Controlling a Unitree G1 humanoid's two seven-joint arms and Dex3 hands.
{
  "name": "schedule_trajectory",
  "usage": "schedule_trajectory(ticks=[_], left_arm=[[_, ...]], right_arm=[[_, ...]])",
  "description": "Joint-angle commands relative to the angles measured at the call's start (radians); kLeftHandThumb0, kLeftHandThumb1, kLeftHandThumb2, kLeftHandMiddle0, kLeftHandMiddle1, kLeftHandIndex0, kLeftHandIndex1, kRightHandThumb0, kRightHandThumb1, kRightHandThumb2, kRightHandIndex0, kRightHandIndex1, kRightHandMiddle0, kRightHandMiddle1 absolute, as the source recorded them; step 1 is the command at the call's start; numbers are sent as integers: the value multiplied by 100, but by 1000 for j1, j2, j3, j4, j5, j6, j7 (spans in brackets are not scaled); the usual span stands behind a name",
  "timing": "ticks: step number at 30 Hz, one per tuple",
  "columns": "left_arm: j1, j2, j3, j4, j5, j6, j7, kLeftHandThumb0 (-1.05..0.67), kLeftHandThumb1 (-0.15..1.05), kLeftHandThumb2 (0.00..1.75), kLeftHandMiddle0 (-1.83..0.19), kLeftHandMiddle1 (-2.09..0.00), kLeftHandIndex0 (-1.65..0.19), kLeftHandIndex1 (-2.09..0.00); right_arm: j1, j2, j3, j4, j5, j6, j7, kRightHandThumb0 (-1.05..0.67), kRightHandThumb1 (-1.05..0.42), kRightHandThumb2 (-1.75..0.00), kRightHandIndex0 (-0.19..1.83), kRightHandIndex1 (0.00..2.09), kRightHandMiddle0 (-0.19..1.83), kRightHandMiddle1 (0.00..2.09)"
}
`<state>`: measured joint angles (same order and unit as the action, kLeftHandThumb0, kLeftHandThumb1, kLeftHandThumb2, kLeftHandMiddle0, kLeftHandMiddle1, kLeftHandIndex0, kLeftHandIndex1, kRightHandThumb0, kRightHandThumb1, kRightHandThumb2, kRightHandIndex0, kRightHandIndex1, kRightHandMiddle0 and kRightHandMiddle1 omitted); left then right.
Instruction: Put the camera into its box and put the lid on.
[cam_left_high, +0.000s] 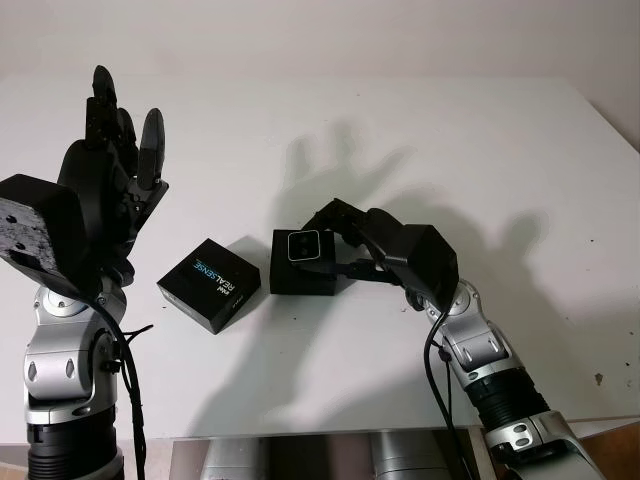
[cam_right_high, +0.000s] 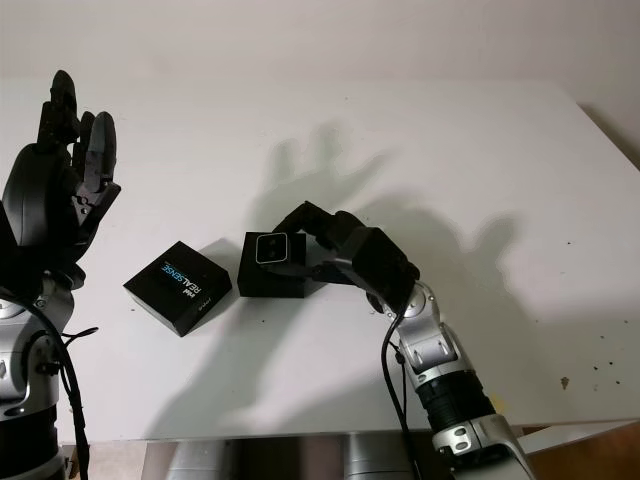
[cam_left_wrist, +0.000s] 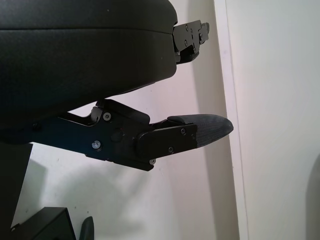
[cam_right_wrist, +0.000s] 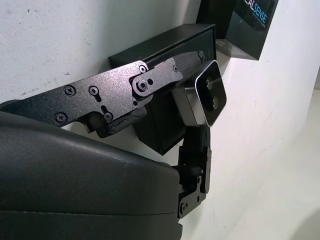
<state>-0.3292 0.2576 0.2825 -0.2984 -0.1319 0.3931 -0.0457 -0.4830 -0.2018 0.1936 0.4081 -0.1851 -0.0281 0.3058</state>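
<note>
A small silver camera (cam_left_high: 302, 245) sits in the fingers of my right hand (cam_left_high: 332, 243), lens face up, right over the open black box (cam_left_high: 300, 278) at the table's middle. In the right wrist view two fingers (cam_right_wrist: 150, 80) clamp the camera (cam_right_wrist: 207, 95) above the box (cam_right_wrist: 165, 44). Whether it touches the box's inside I cannot tell. The black lid (cam_left_high: 210, 284) with REALSENSE lettering lies flat just left of the box. My left hand (cam_left_high: 115, 140) is raised above the table's left side, open, well above the lid.
The white table (cam_left_high: 480, 160) stretches wide behind and to the right of the box. Its front edge (cam_left_high: 330, 432) runs well below the box and lid. A lid corner (cam_left_wrist: 45, 225) peeks into the left wrist view.
</note>
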Motion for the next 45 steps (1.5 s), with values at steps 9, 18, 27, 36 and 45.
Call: schedule_trajectory(ticks=[9, 18, 27, 36, 45], left_arm=[[7, 12, 4, -19, -3, -2, 0, -60, 105, 53, 19, 0, 19, 0], [9, 16, 2, -19, 2, -6, -3, -60, 105, 54, 19, 0, 19, 0], [9, 17, 5, -19, 4, -8, -3, -60, 105, 54, 19, 0, 19, 0], [8, 16, 7, -24, -2, -1, 1, -60, 105, 52, 19, 0, 19, 0], [12, 34, 7, -25, 1, -5, -11, -59, 105, 54, 19, 0, 19, 0]], right_arm=[[-28, 20, 25, 44, -49, -31, -53, -46, -97, -5, 23, 5, 33, 153], [-28, 35, 35, 63, -70, -51, -97, -44, -98, -6, 23, 5, 31, 152], [-17, 30, 56, 28, -104, -24, -91, -44, -99, -6, 22, 5, 29, 154], [-2, 12, 89, -25, -150, 19, -70, -43, -99, -5, 24, 6, 28, 153], [17, -41, 131, -105, -249, 11, -78, -65, -95, -5, 3, 4, 15, 40]])
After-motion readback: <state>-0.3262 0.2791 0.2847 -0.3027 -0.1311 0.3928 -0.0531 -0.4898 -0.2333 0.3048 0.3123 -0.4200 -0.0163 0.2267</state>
